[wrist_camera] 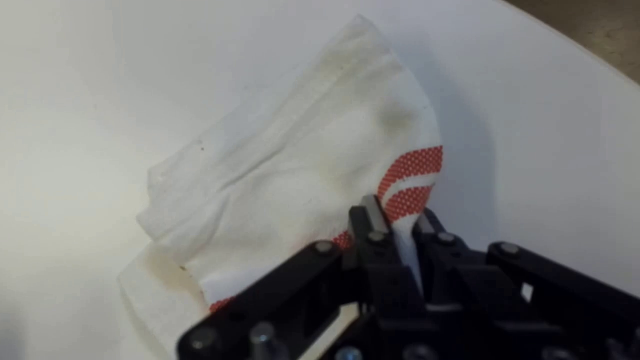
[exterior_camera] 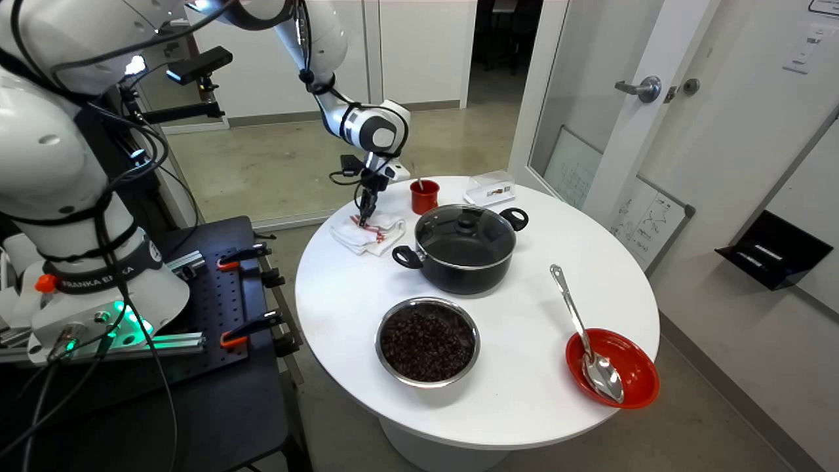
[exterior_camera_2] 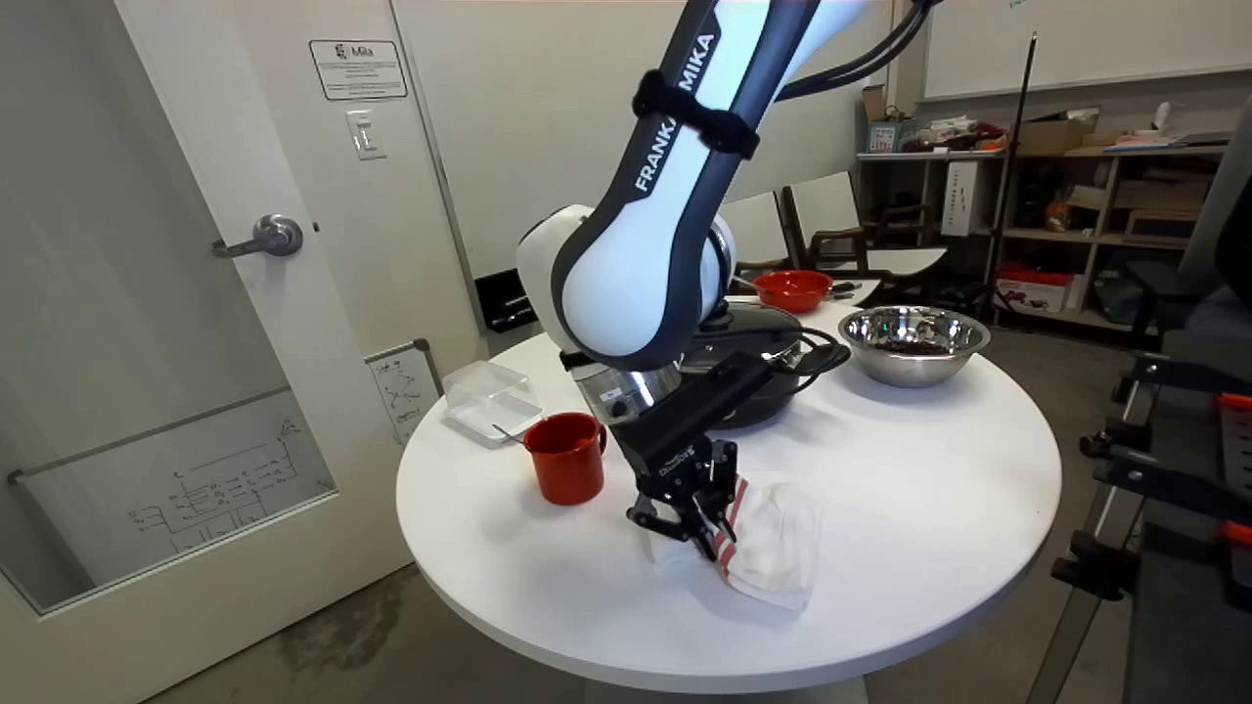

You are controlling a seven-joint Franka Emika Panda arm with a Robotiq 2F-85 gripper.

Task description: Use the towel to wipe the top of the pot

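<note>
One creased, faintly stained white cloth towel (wrist_camera: 300, 165) with red stripes lies, in an exterior view, at ten o'clock on the round white table (exterior_camera: 524, 367). My black two-fingered pincer (wrist_camera: 400, 212) is nearly closed, clenching one fold, and hides cloth toward six o'clock in the wrist view. At the towel's three o'clock stands the black lidded pot (exterior_camera: 465, 255), partly behind my white arm (exterior_camera_2: 631, 259) in an exterior view.
</note>
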